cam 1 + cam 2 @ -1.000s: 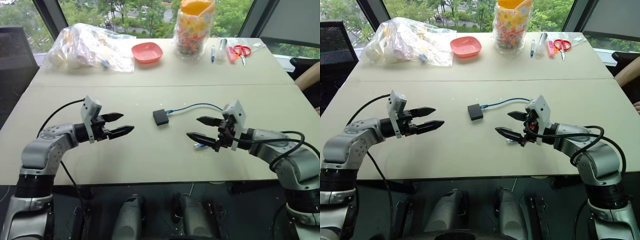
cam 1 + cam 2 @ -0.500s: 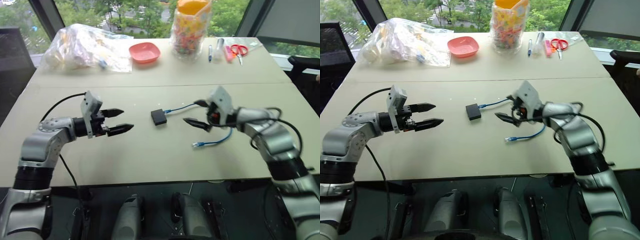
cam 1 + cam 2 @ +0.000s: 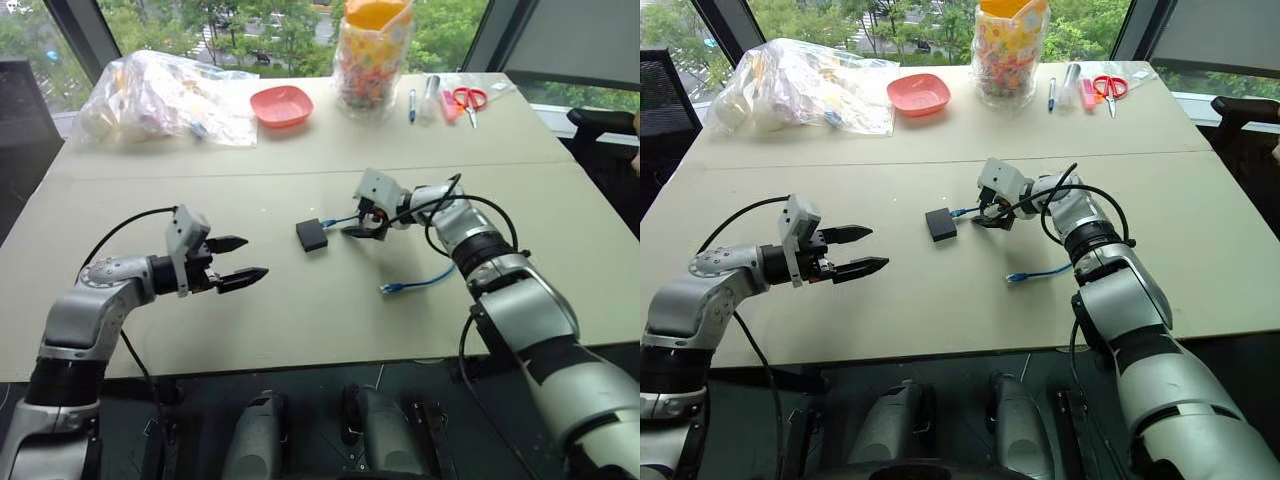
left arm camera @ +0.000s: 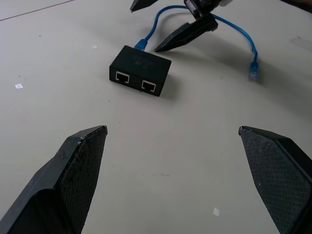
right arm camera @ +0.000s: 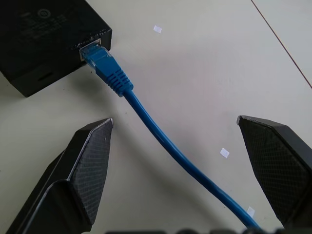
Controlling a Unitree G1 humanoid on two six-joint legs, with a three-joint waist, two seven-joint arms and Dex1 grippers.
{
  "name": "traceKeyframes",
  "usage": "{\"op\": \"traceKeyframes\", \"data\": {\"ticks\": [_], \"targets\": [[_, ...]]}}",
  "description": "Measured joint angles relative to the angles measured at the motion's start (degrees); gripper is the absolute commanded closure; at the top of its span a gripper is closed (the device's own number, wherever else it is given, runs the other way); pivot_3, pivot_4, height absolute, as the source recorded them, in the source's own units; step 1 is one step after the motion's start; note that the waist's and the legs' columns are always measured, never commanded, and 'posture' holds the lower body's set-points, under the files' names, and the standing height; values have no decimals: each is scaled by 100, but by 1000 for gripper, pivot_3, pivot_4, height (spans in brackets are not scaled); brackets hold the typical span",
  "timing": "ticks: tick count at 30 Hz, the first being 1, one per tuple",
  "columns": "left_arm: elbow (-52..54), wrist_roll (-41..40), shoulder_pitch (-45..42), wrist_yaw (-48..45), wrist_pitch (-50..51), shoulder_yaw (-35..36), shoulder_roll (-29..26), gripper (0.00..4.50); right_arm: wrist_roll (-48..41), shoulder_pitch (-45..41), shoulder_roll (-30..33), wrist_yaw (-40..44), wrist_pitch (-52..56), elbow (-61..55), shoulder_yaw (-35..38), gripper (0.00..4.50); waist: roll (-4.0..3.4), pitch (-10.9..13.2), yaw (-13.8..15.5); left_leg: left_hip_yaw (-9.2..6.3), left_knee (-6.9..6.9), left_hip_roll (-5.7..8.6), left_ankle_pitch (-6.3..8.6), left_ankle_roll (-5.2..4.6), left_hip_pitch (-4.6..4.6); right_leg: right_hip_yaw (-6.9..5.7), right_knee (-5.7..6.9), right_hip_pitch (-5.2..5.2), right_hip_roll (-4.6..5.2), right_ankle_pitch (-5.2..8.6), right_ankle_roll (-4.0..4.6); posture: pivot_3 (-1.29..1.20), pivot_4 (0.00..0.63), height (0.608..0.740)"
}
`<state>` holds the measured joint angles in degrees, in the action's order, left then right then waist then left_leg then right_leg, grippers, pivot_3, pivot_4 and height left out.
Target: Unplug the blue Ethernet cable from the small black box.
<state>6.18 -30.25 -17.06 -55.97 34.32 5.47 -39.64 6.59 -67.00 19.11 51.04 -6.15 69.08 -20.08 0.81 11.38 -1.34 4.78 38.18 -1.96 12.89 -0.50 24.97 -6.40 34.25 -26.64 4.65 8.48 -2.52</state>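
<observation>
While both claws stand spread, the right claw point(image 5: 178, 161) straddles the limp blue Ethernet cable point(image 5: 161, 141); pinch its stiff plug, since the light small black box point(image 3: 311, 235) likely slides.

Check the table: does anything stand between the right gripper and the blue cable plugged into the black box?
Nothing visible does. The right gripper is open, its fingers on either side of the blue Ethernet cable, just behind the plug seated in the small black box. Only bare table lies between them.

Beige table point(image 3: 300, 330), windows point(image 3: 250, 25) behind
</observation>
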Motion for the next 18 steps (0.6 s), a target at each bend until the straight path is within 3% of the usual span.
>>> {"op": "traceKeyframes", "data": {"ticks": [2,5,11,12,18], "targets": [[49,-22,28,112,0,27,54,14,95,-172,-197,-20,-46,336,83,223,0,0,-8,-1,-3,-5,-1,2,-25,0,5,17,-5,6,10,0,150,740],[77,-23,33,195,-1,27,132,0,157,-334,-566,147,-30,624,199,1147,-1,1,-19,1,-7,-10,0,2,-37,2,9,23,-10,7,12,0,150,740],[142,16,158,418,-8,27,170,0,577,-391,-878,263,-165,728,166,4201,-3,-1,-9,6,-7,-18,0,3,-45,6,10,30,-2,9,17,0,150,740],[157,27,196,444,-10,27,170,0,649,-391,-888,224,-214,722,137,4428,-3,-1,-5,7,-7,-19,0,4,-50,6,9,35,0,11,19,0,150,740],[44,35,205,589,-136,166,178,0,1073,-370,-747,-570,-723,701,49,4428,-6,-1,64,5,-7,-20,5,31,-48,6,6,32,4,8,30,0,150,740]]}}
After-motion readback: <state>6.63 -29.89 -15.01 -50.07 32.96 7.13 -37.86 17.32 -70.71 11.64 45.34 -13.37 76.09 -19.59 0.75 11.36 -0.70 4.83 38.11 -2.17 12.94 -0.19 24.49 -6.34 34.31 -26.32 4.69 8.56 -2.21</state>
